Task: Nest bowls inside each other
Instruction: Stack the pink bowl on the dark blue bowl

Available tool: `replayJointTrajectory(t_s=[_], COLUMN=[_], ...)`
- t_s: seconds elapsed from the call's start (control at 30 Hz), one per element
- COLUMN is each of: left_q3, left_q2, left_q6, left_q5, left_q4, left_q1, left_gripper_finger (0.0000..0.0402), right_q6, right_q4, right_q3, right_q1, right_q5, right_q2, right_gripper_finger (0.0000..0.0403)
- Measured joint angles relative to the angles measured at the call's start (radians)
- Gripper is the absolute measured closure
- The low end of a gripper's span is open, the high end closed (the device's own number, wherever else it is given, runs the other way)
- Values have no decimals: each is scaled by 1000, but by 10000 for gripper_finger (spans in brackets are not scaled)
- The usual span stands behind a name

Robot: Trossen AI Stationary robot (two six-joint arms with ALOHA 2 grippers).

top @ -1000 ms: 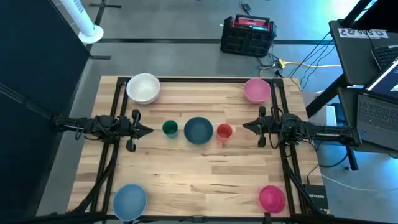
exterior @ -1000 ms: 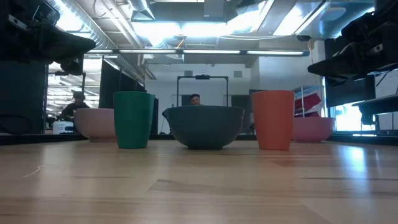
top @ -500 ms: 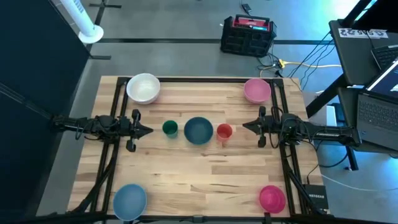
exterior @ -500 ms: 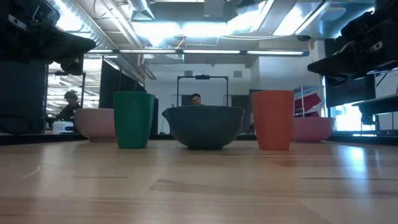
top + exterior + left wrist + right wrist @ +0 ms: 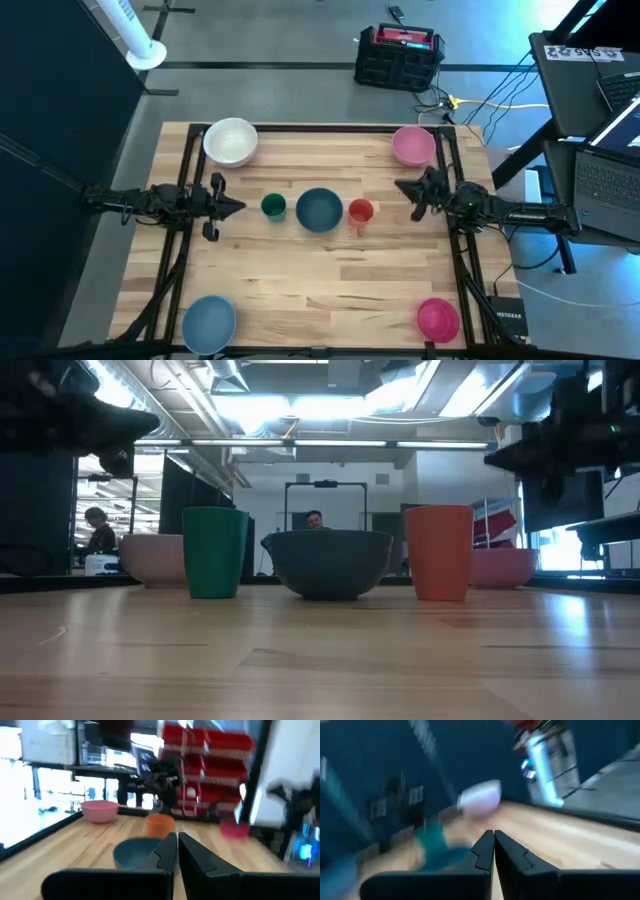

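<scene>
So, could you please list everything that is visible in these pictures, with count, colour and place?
Bowls: five; white far left corner, pale pink far right corner, dark blue centre, light blue near left corner, magenta near right corner.
Cups: two; green left of the dark blue bowl, red right of it.
Table: one, light wood.
Crate: one, black and red, on the floor beyond.
Left gripper: shut, left of the green cup.
Right gripper: shut, right of the red cup.

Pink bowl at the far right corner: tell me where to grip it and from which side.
Grip the rim of the pink bowl, coming down from above with one finger inside and one outside. It sits upright and open, its wall thin, too wide to span. The right gripper, shut, is nearest; it would probably need to open first.
</scene>
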State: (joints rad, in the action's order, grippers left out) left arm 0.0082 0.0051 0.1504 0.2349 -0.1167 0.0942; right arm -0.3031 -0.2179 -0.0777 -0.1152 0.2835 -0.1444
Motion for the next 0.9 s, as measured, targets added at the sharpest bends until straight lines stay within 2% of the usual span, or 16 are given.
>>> replayJointTrajectory(t_s=[0.27, 0.33, 0.4, 0.5, 0.6, 0.7, 0.77, 0.83, 0.9], left_q3=[0, 0, 0, 0, 0, 0, 0, 0, 0], left_q2=[0, 0, 0, 0, 0, 0, 0, 0, 0], left_q6=[362, 427, 479, 526, 554, 560, 573, 580, 579], left_q5=[93, 95, 95, 95, 95, 95, 95, 95, 90], left_q4=[-109, -91, -74, -49, -21, 16, 22, 34, 35], left_q1=[-82, -104, -122, -139, -154, -163, -163, -163, -163], left_gripper_finger=[402, 402, 402, 402, 402, 402, 402, 402, 402], right_q6=[-103, 5, 114, 220, 273, 307, 317, 334, 335], right_q4=[-311, -283, -136, 241, 631, 964, 1101, 1176, 1219], right_q3=[-129, -240, -393, -651, -911, -1105, -1182, -1232, -1246], right_q1=[-30, -51, -76, -133, -228, -349, -435, -527, -587], right_q5=[188, 175, 172, 180, 187, 183, 99, -40, -119], right_q2=[-17, -59, -145, -337, -561, -761, -871, -951, -1010], right_gripper_finger=[403, 403, 403, 403, 403, 403, 402, 399, 378])
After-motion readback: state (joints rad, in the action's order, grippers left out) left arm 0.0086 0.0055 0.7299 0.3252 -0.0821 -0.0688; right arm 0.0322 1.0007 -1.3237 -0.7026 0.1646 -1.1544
